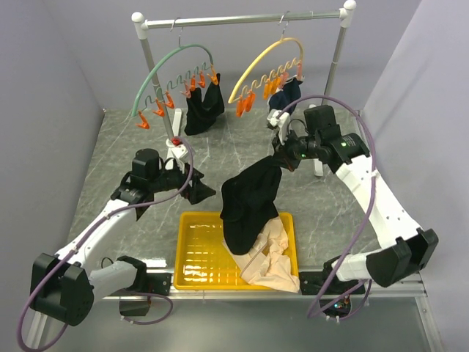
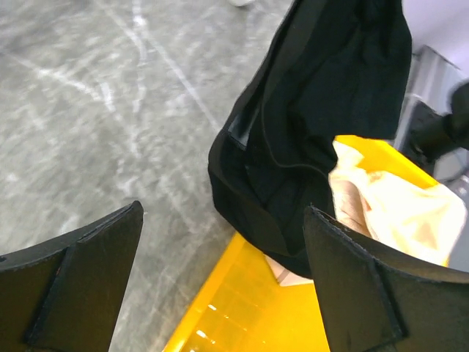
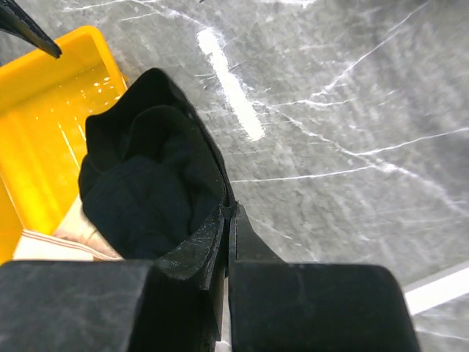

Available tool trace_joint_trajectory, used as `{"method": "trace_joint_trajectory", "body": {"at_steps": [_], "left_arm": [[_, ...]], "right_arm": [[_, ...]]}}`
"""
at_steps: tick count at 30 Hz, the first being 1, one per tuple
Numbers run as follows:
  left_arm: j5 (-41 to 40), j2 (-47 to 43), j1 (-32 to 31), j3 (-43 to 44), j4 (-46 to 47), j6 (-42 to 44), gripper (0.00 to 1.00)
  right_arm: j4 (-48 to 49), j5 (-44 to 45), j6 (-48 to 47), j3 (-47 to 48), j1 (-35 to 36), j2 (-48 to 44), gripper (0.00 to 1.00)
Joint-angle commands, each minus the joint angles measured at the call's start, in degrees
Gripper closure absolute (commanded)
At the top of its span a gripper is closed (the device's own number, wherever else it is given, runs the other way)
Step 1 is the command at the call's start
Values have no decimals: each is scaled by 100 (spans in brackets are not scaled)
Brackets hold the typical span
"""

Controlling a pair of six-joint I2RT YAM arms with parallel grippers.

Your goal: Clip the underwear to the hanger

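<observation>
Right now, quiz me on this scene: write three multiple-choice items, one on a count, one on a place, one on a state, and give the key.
1. How many hangers hang from the rail?
A one; B two; C four.
2. Where does the beige garment lie?
A draped over the rail; B in the yellow tray; C clipped to the green hanger.
3. The right gripper is:
A open; B shut on the underwear; C shut on nothing.

Key:
1 B: only the green hanger and the pale yellow hanger hang there.
2 B: it lies crumpled at the tray's near right corner.
3 B: its jaws are pressed together on the black fabric, which hangs from them.
</observation>
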Motion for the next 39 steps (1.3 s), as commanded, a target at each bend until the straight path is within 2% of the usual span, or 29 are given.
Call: {"method": "trace_joint_trajectory", "body": {"at_steps": [1,4,8,11,13,17,21,26,31,34,39], "left_arm": [[780,-159,39,-148,594,133,4],[1161,-308,30,-341,569,616,4],[909,-642,-101,-499,-201,1046,4],[593,-809,-557,-508,-748,1661,6],[389,-941,-1049,-596,-1074,2363,8],[-347,-1258,-1918,-1156,-1067,3427,9],[-947,-1153,-2202,-1536,-452,3709,12],[-1123,-425,-2272,-1651,532,3720,17],[-1202,130,-2272,-1475,840,3684,23],[-1308,166,-2281,-1493,1095,3622,27],[-1273,8,-2307,-1580,1227,3570,28]], "right_arm": [[-90,90,-427,256,78,-373,100],[-126,239,-278,300,140,-355,100],[58,503,82,352,193,-355,100],[120,521,302,432,193,-312,100],[138,574,355,423,202,-285,100],[129,653,382,414,202,-206,100],[120,671,373,397,193,-215,100],[94,662,364,370,202,-188,100],[68,688,329,371,202,-215,100],[50,680,312,327,193,-232,100],[41,653,303,265,201,-206,100]]}}
